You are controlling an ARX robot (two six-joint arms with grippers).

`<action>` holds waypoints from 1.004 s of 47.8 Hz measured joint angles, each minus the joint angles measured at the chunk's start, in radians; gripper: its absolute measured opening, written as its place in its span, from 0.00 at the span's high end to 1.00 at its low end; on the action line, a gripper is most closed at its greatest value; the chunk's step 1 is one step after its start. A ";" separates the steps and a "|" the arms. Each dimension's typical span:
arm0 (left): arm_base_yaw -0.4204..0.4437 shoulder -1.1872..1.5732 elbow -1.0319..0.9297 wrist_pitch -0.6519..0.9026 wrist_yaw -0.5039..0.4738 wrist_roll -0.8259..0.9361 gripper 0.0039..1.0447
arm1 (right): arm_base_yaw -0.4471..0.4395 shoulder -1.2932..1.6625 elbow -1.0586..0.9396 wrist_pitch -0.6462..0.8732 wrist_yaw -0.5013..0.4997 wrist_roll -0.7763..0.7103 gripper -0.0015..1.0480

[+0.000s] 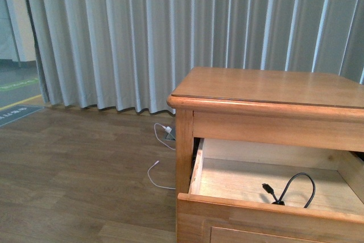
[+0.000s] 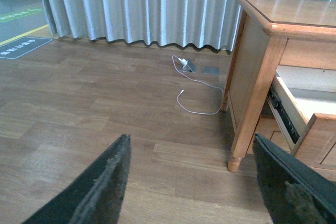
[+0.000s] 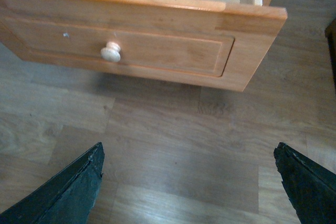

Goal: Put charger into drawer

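The left gripper (image 2: 191, 139) and right gripper (image 3: 189, 146) each hang with dark fingers spread wide and nothing between them, low over the wood-plank floor (image 1: 85, 163). The right one hangs before the drawer (image 3: 157, 51) and its pale knob (image 3: 111, 52). That drawer stands pulled out of the nightstand (image 1: 267, 86) with the charger (image 1: 296, 176) inside, only its black cable showing, while a thin white cord (image 2: 199, 111) trails below grey curtains (image 1: 142, 32).

Soft, even daylight; right wrist view slightly blurred
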 joint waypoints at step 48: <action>0.000 0.000 0.000 0.000 0.000 0.002 0.05 | 0.367 1.232 0.387 0.701 0.354 0.411 0.08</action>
